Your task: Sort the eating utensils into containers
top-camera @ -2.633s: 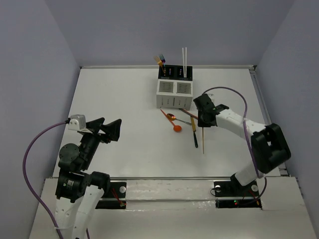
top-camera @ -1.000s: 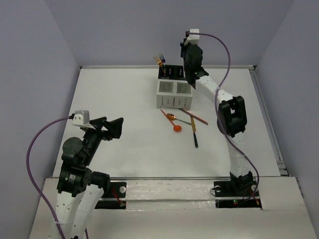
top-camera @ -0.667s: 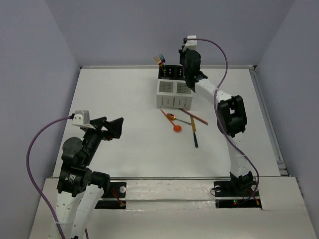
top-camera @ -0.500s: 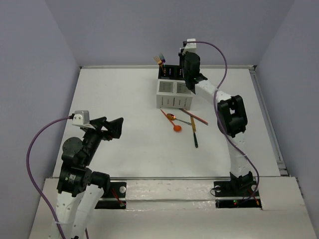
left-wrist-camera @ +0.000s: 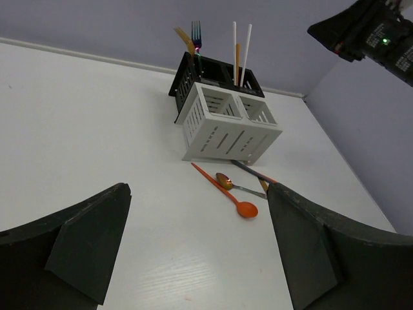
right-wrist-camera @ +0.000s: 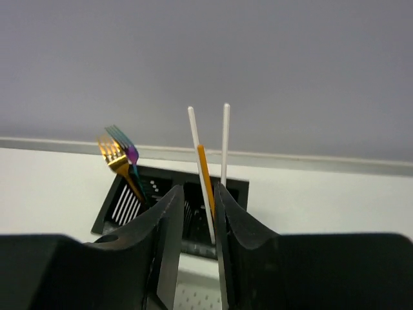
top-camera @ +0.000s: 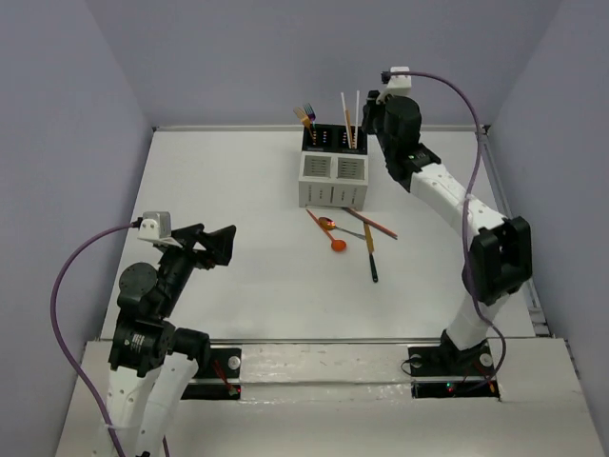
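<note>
The containers are one caddy (top-camera: 333, 176), with white boxes in front and black boxes behind. Two forks (top-camera: 305, 114) stand in the back left black box. Two white sticks (top-camera: 350, 107) and an orange stick (top-camera: 348, 129) stand in the back right one. An orange spoon (top-camera: 338, 246), a gold spoon (top-camera: 328, 224), a black stick (top-camera: 371, 257) and a wooden stick (top-camera: 378, 225) lie on the table in front. My right gripper (top-camera: 388, 122) hangs just right of the standing sticks, jaws parted and holding nothing. In the right wrist view, the orange stick (right-wrist-camera: 204, 174) shows beyond my gripper (right-wrist-camera: 199, 194). My left gripper (top-camera: 214, 240) is open and empty, far to the left.
In the left wrist view the caddy (left-wrist-camera: 226, 129) stands ahead, with the orange spoon (left-wrist-camera: 245, 208) lying between it and my gripper (left-wrist-camera: 198, 194). The back wall rises close behind the caddy. A raised rail (top-camera: 504, 209) runs along the table's right edge.
My right gripper carried a stick from the table to the caddy's back right box, parted its jaws and drew back to the right. The stick now stands there. Left arm unmoved.
</note>
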`<state>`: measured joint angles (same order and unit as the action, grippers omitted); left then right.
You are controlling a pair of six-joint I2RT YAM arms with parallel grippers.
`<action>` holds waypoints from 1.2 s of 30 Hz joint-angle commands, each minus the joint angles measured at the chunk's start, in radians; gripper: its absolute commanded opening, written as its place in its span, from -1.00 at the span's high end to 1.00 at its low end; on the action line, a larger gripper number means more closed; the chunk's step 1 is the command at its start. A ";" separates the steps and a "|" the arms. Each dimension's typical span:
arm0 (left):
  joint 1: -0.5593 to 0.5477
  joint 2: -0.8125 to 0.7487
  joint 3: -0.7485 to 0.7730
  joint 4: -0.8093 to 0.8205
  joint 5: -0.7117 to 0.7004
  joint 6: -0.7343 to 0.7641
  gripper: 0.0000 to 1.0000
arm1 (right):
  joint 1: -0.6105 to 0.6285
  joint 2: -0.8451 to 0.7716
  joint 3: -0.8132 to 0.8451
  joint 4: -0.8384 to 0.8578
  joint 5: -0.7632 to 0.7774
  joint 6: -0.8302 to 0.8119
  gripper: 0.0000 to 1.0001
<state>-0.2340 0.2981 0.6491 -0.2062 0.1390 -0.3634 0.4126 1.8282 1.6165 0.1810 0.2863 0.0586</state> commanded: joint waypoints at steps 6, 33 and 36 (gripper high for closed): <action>0.004 -0.008 -0.008 0.065 0.045 0.017 -0.98 | 0.002 -0.305 -0.561 -0.120 -0.128 0.247 0.82; -0.024 -0.056 -0.006 0.062 0.042 0.015 -0.98 | -0.020 -0.053 -0.458 -0.457 -0.165 0.109 0.36; -0.024 -0.057 -0.005 0.062 0.040 0.015 -0.98 | -0.029 -0.038 -0.458 -0.465 -0.167 0.113 0.36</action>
<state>-0.2523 0.2520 0.6472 -0.1989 0.1654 -0.3634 0.3985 1.7756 1.1194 -0.2584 0.1226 0.1795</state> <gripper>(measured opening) 0.989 0.321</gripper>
